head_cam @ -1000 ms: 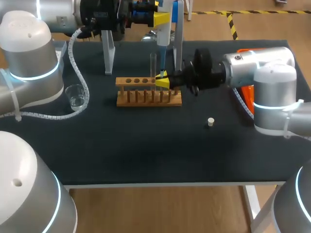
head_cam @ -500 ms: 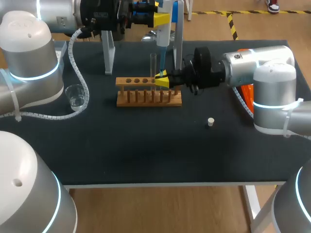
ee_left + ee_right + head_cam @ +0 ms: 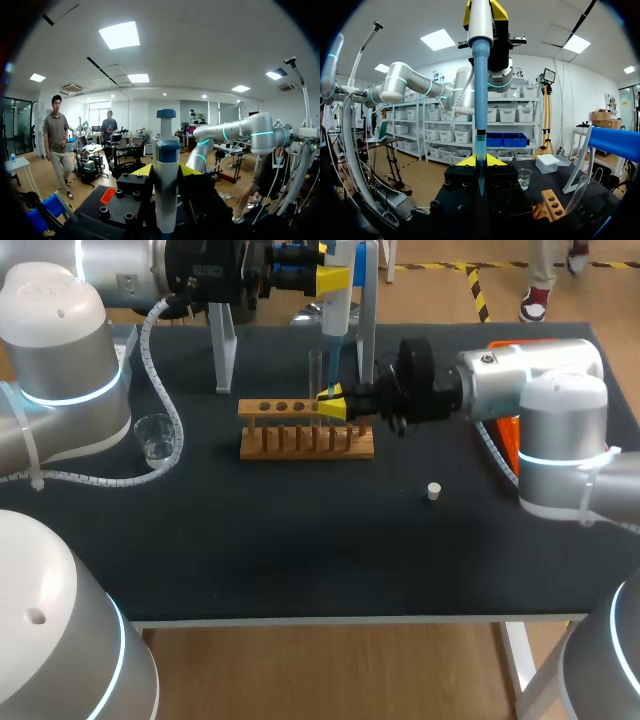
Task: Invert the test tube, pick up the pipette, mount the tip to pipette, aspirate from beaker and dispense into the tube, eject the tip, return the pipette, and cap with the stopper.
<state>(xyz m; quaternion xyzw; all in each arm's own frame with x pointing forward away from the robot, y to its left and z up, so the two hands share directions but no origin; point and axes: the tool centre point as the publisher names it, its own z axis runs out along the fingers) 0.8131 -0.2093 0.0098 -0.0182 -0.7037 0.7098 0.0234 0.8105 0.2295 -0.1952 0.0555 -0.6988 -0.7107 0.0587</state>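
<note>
The pipette [image 3: 336,315] was clenched upright by the left gripper [image 3: 333,280], its tip [image 3: 330,375] pointing down. The test tube [image 3: 314,365] stood upright in the rack [image 3: 300,445], below that gripper and just beside the tip. The right gripper [image 3: 333,405], beside the tube, was clamped.

The pipette [image 3: 335,290] hangs upright, blue tip [image 3: 332,375] mounted, pointing down just beside the clear test tube [image 3: 314,370], seemingly standing in the rack [image 3: 305,440]; the white stopper [image 3: 433,491] lies apart on the surface [image 3: 300,540].
</note>
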